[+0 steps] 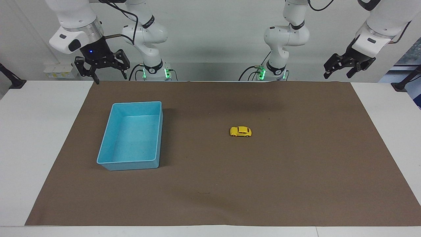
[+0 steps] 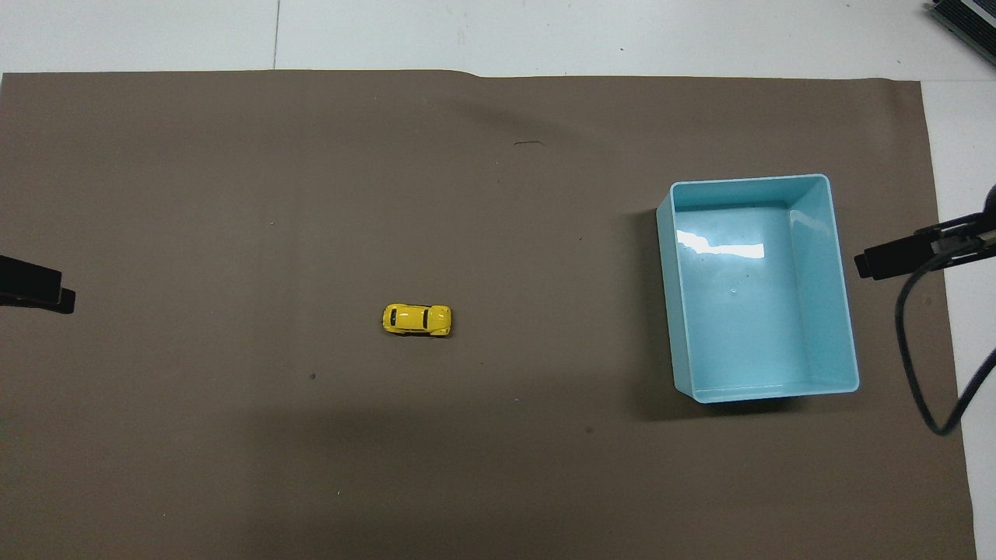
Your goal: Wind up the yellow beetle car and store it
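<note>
At the right arm's end of the table, raised above the side edge of the brown mat (image 1: 296, 184), hangs the right gripper (image 1: 102, 65); its fingers are spread wide and hold nothing, and the arm waits with its wrist bent downward. Just below it in the facing view, the light-blue bin (image 1: 108, 163) stands empty on the mat, its long sides running away from the robots.

Well apart from the bin, toward the left arm's end and near the middle of the mat, the yellow beetle car (image 1: 240, 131) sits on its four wheels, its length lying across the table. It looks light, rigid and glossy, so its rounded roof would likely slip between pads; the flatter door panels, pinched from both sides just above the wheels, seem the safer hold. If it has a pull-back spring, it would need pressing down while rolling, and it may run off once released.

Over the table's edge at the left arm's end, the left gripper (image 1: 345, 67) hangs tilted inward, its fingers fully open and empty, that arm also waiting.
</note>
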`<action>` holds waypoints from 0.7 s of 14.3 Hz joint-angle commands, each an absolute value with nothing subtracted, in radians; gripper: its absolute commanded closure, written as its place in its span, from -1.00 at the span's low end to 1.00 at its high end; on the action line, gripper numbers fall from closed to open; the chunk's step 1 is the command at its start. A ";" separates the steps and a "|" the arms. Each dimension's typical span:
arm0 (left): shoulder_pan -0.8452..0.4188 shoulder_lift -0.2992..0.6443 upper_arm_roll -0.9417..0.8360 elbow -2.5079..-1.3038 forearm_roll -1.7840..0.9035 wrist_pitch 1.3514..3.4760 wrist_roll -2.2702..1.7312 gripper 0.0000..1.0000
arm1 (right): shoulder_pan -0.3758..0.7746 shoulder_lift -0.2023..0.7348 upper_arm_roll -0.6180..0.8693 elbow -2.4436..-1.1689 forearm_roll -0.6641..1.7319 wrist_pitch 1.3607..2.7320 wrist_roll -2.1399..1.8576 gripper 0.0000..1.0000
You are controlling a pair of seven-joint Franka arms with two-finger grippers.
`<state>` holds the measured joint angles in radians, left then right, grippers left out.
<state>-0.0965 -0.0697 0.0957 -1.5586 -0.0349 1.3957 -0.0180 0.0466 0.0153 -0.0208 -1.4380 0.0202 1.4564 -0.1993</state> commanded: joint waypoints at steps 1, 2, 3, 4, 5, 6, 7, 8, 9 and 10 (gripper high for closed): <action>-0.078 -0.080 0.086 -1.555 -0.029 1.368 0.015 -1.00 | 0.041 0.008 -0.021 -1.448 0.035 1.466 -0.178 -1.00; -0.078 -0.080 0.086 -1.555 -0.029 1.368 0.017 -1.00 | 0.041 0.008 -0.021 -1.448 0.035 1.466 -0.178 -1.00; -0.078 -0.080 0.086 -1.555 -0.029 1.370 0.020 -1.00 | 0.041 0.008 -0.021 -1.448 0.035 1.466 -0.178 -1.00; -0.078 -0.080 0.086 -1.555 -0.031 1.373 0.023 -1.00 | 0.041 0.008 -0.021 -1.448 0.035 1.466 -0.178 -1.00; -0.078 -0.080 0.086 -1.555 -0.031 1.376 0.040 -1.00 | 0.041 0.008 -0.021 -1.448 0.035 1.466 -0.178 -1.00; -0.078 -0.080 0.086 -1.557 -0.031 1.382 0.075 -1.00 | 0.041 0.008 -0.021 -1.448 0.035 1.466 -0.178 -1.00; -0.078 -0.080 0.087 -1.557 -0.034 1.387 0.127 -1.00 | 0.041 0.008 -0.021 -1.448 0.035 1.466 -0.178 -1.00; -0.078 -0.080 0.089 -1.560 -0.034 1.387 0.185 -1.00 | 0.041 0.008 -0.021 -1.448 0.035 1.466 -0.178 -1.00; -0.081 -0.080 0.089 -1.560 -0.034 1.393 0.263 -1.00 | 0.041 0.008 -0.021 -1.448 0.035 1.466 -0.178 -1.00; -0.084 -0.080 0.089 -1.563 -0.034 1.403 0.332 -1.00 | 0.041 0.008 -0.021 -1.448 0.035 1.466 -0.178 -1.00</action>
<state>-0.0965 -0.0697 0.0968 -1.5586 -0.0349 1.3935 0.2114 0.0466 0.0153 -0.0209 -1.4380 0.0202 1.4564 -0.1993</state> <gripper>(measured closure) 0.000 0.000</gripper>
